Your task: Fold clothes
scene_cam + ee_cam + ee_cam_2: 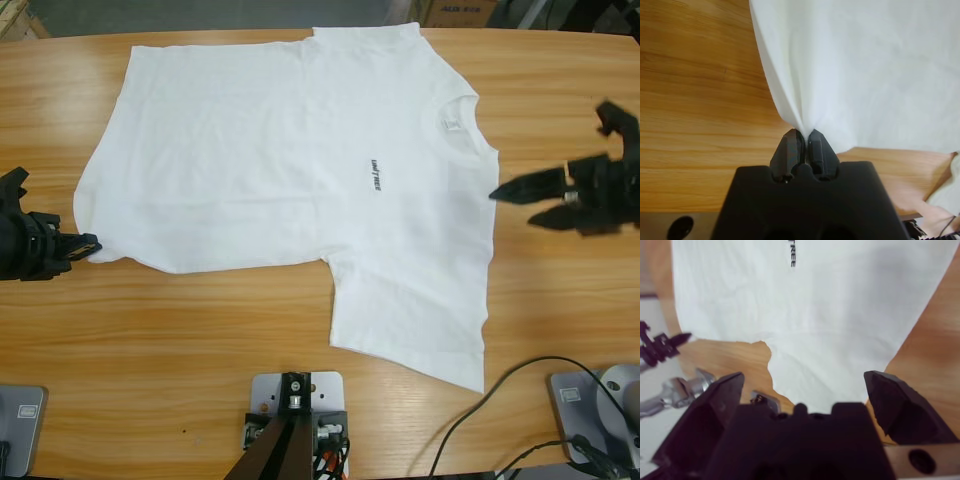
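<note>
High view: smooth white cotton T-shirt (290, 160) lies on grained wooden table (180, 350).

Soft matt cloth lying on smooth grained wood.

The T-shirt (300, 160) is showing as plain white woven-looking cotton, matt and faintly creased, with a ribbed collar and small dark printed lettering. The bench (200, 340) is showing warm wood grain with a slight sheen. The left gripper (803, 137) and right gripper (805, 390) are looking like matt black plastic.
</note>
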`<state>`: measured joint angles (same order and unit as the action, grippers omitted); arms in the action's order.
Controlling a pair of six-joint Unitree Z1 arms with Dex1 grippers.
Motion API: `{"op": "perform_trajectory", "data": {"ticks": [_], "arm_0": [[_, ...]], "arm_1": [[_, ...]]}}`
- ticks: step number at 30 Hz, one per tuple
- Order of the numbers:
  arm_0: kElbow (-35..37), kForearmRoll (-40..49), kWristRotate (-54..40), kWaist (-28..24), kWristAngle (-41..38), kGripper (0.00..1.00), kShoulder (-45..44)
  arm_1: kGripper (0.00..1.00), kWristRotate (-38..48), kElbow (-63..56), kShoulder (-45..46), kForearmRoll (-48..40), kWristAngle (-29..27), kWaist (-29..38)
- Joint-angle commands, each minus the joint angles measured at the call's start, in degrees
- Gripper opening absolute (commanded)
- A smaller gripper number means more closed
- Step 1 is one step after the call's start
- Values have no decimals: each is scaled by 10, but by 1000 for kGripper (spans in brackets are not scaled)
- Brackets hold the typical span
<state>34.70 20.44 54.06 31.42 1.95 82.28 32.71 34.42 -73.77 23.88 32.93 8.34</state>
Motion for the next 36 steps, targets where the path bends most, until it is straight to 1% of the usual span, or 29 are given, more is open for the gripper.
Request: {"op": "perform_trajectory", "data": {"ticks": [1, 3, 6, 9, 13, 18, 24, 26, 29, 31, 36], "arm_0": [[-3, -6, -13, -4, -7, 0, -9], [-2, -6, -14, -4, -8, 0, -8], [-1, -6, -15, -4, -8, 0, -7], [-2, -6, -15, -4, -8, 0, -8], [-1, -6, -15, -4, -8, 0, -7], [0, -6, -16, -4, -8, 0, -4], [0, -6, -16, -4, -8, 0, -3], [0, -6, -16, -4, -8, 0, -3], [0, -7, -17, -4, -8, 0, 1], [1, -7, -17, -4, -8, 0, 0], [1, -7, -17, -4, -8, 0, -1]], "arm_1": [[945, 45, -68, -5, -77, -53, 21], [945, 59, -67, -61, -94, -67, 51], [945, 94, -79, -134, -142, -87, 106], [945, 127, -106, -162, -194, -110, 143], [945, 147, -144, -157, -226, -140, 159], [945, 189, -170, -99, -232, -198, 178], [945, 197, -169, -80, -226, -219, 189], [945, 182, -160, -69, -197, -226, 214], [945, 169, -97, -66, -147, -238, 251], [945, 164, -76, -73, -136, -238, 256], [945, 178, -77, -79, -135, -240, 256]]}}
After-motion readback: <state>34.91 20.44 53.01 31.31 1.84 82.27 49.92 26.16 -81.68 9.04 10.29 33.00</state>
